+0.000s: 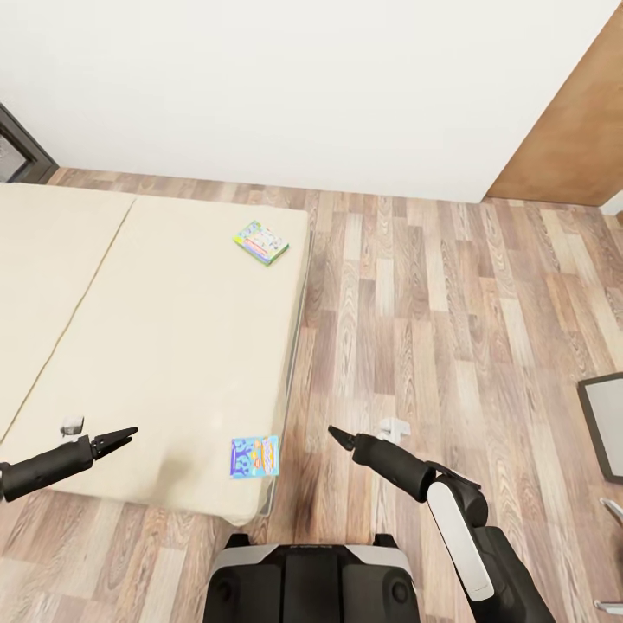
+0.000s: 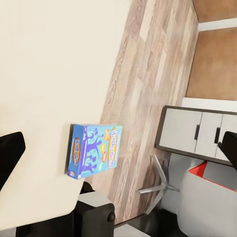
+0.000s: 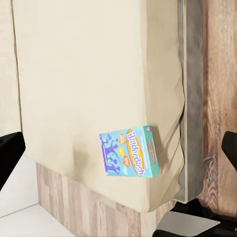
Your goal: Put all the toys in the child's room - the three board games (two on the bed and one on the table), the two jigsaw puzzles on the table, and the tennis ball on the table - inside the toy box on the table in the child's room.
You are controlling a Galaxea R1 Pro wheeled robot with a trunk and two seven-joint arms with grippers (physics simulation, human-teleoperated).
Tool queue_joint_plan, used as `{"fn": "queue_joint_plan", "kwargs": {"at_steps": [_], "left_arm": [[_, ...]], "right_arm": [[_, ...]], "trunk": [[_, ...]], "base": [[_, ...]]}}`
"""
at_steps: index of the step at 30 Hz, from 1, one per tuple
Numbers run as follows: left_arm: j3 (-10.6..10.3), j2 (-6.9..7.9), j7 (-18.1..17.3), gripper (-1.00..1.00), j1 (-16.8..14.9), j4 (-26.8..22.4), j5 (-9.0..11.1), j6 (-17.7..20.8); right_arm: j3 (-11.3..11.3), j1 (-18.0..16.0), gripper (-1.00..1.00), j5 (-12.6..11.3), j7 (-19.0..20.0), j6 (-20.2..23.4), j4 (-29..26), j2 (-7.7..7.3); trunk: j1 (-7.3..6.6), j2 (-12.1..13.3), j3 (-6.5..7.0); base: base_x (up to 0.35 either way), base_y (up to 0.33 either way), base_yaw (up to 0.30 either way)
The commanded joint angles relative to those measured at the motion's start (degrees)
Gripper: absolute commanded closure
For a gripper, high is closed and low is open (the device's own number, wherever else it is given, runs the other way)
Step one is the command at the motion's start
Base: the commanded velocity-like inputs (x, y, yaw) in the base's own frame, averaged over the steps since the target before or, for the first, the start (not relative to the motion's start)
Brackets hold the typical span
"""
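The left pincer hangs over the near edge of the bed, its dark tapered fingers drawn to a narrow point in the head view, though its wrist view shows the black fingertips at opposite edges, so they stand wide apart with nothing between them. The right pincer hovers over the wood floor just beside the bed's near corner, likewise empty, its fingertips wide apart in its wrist view. The bed is a flat, cream, smooth-skinned mattress with a seam running along it and a grey base at its side. Two board games lie on it, well apart. The blue board game is a flat rectangular box at the near corner, close to the edge, printed with purple figures and orange lettering on a blue and teal face; it shows in the left wrist view and right wrist view too. The green board game is a flat box with a multicoloured face near the far edge, turned at an angle. The floor is brown and grey planks with visible grain.
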Motion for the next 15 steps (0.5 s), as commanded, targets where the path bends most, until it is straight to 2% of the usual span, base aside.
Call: {"fn": "queue_joint_plan", "kwargs": {"at_steps": [1, 15], "left_arm": [[0.1, 0.00, -0.2, -1.00, 0.0, 0.0, 0.0, 0.6], [0.1, -0.04, -0.2, -1.00, 0.0, 0.1, -0.2, 0.5]], "right_arm": [[-0.1, 0.0, -1.00, -0.1, 0.1, 0.1, 0.0, 0.02], [-0.5, -0.1, -1.00, 0.0, 0.4, -0.1, 0.0, 0.02]], "trunk": [[0.04, -0.1, 0.04], [0.04, -0.1, 1.36]], "base": [[0.000, 0.000, 0.000], [0.000, 0.000, 0.000]]}}
